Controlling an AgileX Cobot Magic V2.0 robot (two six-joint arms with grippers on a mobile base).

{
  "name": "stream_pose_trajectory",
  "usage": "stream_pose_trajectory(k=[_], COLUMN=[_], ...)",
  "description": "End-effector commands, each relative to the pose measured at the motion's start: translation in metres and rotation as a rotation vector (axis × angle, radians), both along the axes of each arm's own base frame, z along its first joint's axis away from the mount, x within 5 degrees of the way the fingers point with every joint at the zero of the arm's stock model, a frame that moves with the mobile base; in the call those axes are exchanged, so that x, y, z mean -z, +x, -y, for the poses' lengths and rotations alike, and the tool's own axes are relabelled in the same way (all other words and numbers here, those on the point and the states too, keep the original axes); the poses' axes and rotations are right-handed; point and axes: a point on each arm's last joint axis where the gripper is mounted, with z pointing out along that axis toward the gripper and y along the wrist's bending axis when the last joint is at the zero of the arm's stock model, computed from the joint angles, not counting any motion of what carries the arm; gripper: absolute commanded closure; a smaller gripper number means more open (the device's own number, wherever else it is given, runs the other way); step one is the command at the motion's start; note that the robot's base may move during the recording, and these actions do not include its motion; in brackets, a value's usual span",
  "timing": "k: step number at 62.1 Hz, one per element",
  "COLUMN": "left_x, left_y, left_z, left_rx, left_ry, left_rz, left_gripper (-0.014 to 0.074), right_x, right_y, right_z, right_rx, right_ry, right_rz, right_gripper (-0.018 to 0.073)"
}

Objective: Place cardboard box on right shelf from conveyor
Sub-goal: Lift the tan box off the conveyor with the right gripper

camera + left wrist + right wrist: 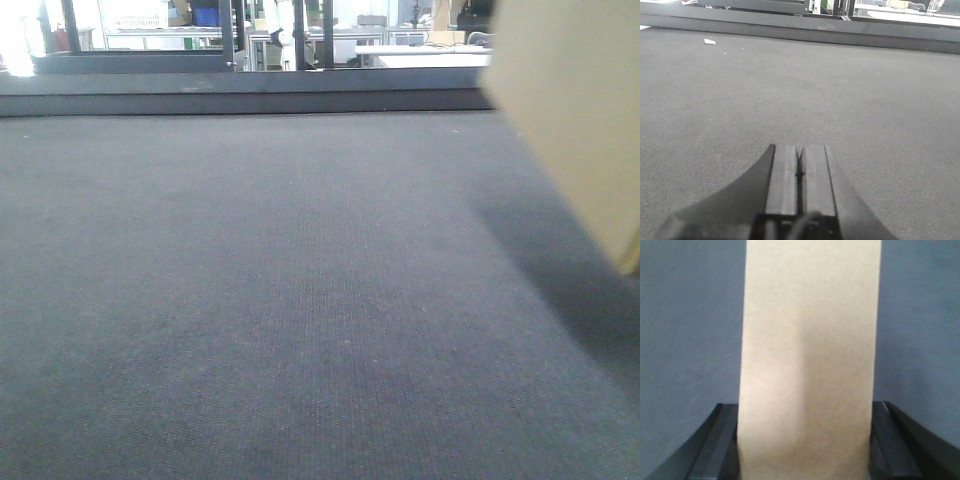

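Tan cardboard fills the right end effector (804, 405): black fingers (722, 440) spread wide, clamped on both sides of the box (810, 330), which is plain, smooth and unmarked. The left end effector (800, 150) is pinched closed and empty over the grey ribbed conveyor (790, 85). From the front, the box leans at the conveyor's right side.

Bright workshop beyond, white tables (425, 55), dark metal uprights (298, 30), blue bin (206, 16)
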Motion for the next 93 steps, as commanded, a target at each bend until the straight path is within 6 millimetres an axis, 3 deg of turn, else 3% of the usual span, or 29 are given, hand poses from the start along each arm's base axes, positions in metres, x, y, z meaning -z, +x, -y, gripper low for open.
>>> stream_pose_trajectory(k=[1,11,30,61,93], left_x=[-0.009,-0.009,-0.009,-0.009,-0.009], left_y=[0.000,0.000,0.000,0.000,0.000], left_z=[0.000,0.000,0.000,0.000,0.000], left_rx=[-0.003,-0.003,-0.003,-0.003,-0.003], left_ry=[-0.011,-0.011,-0.011,-0.011,-0.011], left_rz=[0.088,0.088,0.088,0.088,0.088], left_gripper=[0.0715,0.0715,0.0715,0.0715,0.0715], right_x=[-0.021,-0.015,-0.002,0.058,0.063], right_y=[-0.014,-0.033,-0.077,-0.145,-0.149], right_z=[0.021,0.043,0.053,0.062,0.063], right_rx=[-0.002,-0.054,-0.077,-0.079,-0.078], right_ry=[0.015,-0.077,-0.093,-0.046,-0.045], right_rz=[0.179,0.294,0.623,0.984,0.991], right_gripper=[0.0498,0.0518,0.0518,0.0518,0.0518])
